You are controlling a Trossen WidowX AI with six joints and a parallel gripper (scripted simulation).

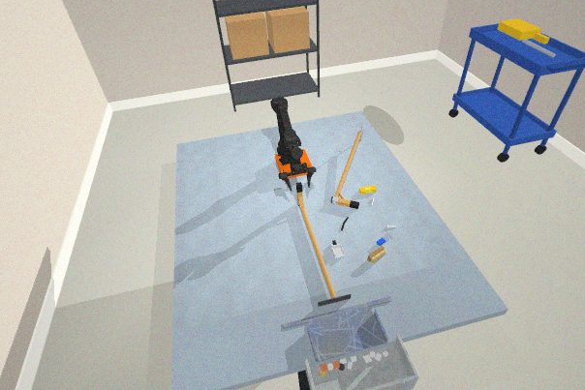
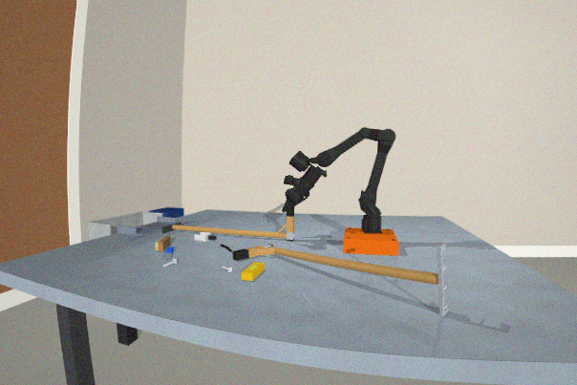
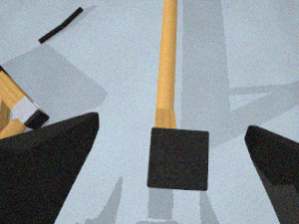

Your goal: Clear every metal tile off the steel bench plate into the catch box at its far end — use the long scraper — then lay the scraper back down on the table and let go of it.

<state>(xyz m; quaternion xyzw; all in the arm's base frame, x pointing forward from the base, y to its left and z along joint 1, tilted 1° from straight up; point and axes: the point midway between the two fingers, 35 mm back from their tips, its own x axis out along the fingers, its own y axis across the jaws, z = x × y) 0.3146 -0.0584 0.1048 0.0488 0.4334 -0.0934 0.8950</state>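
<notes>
The long scraper point(image 1: 314, 243) point(image 2: 229, 231) point(image 3: 166, 64) lies on the table, its wooden handle running away from the arm and its dark blade point(image 1: 334, 300) before the streaked grey-blue area at the far end. Its short grip stands upright, with a square black cap point(image 3: 178, 159). My gripper point(image 1: 300, 188) point(image 2: 289, 211) point(image 3: 173, 126) is open wide. Its fingers stand on either side of the cap, apart from it in the wrist view. The catch box point(image 1: 408, 359) point(image 2: 102, 229) holds several small white, orange and dark pieces. Whether tiles lie on the steel plate cannot be told.
A toothed rake point(image 1: 349, 164) point(image 2: 353, 264) lies beside the scraper. A yellow block point(image 1: 368, 190) point(image 2: 253, 271), a black bent strip point(image 1: 344, 224) point(image 3: 61, 26), a white piece point(image 1: 337, 251), a blue piece point(image 1: 381, 241) and a tan block point(image 1: 377, 255) point(image 2: 162, 244) lie on the rake's side.
</notes>
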